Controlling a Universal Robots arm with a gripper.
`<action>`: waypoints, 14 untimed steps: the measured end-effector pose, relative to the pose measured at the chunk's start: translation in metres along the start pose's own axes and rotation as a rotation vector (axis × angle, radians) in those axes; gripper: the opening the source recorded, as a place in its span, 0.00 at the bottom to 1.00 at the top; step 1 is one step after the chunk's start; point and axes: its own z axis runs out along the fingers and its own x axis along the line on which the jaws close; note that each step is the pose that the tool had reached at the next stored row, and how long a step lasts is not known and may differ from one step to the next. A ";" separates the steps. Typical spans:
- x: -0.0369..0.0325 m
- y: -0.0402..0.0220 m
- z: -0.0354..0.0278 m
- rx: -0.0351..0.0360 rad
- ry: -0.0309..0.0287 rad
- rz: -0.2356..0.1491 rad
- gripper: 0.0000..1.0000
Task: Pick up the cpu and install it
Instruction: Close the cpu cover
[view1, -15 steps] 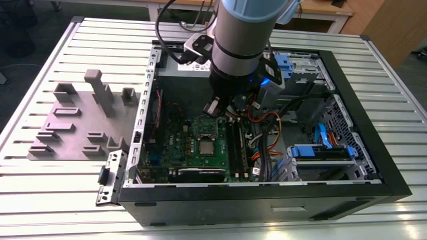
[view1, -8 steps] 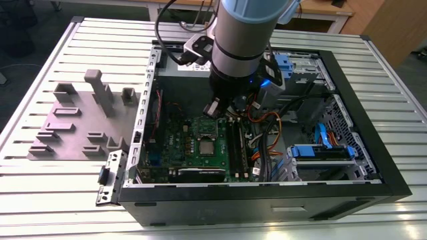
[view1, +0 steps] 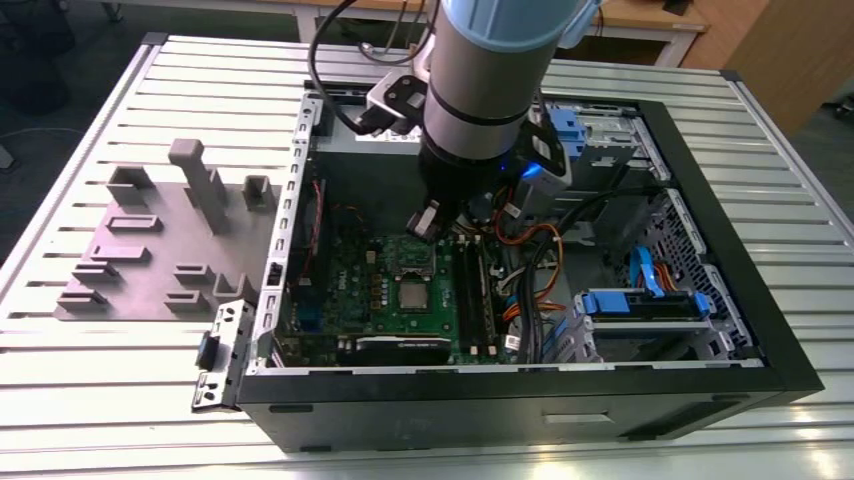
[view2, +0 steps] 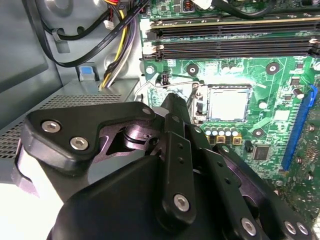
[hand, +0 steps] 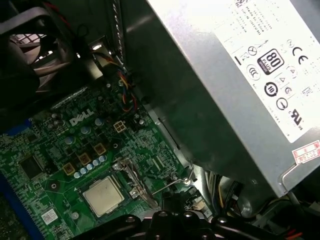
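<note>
In the exterior view the grey and light-blue robot arm (view1: 474, 90) reaches steeply down from the top of the picture into the open black computer case (view1: 534, 400), which lies on its side on the ribbed white metal counter (view1: 80, 400). The black claw (view1: 430, 222) at the arm's end hangs low over the green motherboard (view1: 360, 290), close above the small flat square silver cpu (view1: 415, 294), which lies in its socket near the middle of the board; from here I cannot tell whether the claw touches anything. To the exterior view's left of the case a grey moulded parts tray (view1: 147, 240) with upright blocks rests on the counter, and blue plastic drive brackets (view1: 641, 300) sit inside the case at the exterior view's right. In the second wrist view the claw's black linkage (view2: 170, 165) with its silver screws takes up the foreground, its fingers drawn close together with nothing seen between them, their tip (view2: 172, 102) pointing at the board just beside the silver socket frame (view2: 227, 102), within which the cpu (view2: 227, 106) lies flat and pale. Long black memory slots (view2: 230, 40) run beyond it. In the first wrist view the cpu (hand: 103, 195) lies seated flat in the socket, its thin wire lever (hand: 172, 184) raised beside it, with the big grey metal power supply box (hand: 220, 90) bearing a white label looming alongside.
</note>
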 end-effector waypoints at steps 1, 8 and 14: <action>0.0008 -0.0005 -0.0002 0.0000 0.0000 0.000 0.11; 0.0053 -0.0036 -0.0010 0.0000 -0.0001 0.000 0.11; 0.0090 -0.0061 -0.0018 0.0000 0.0000 0.000 0.11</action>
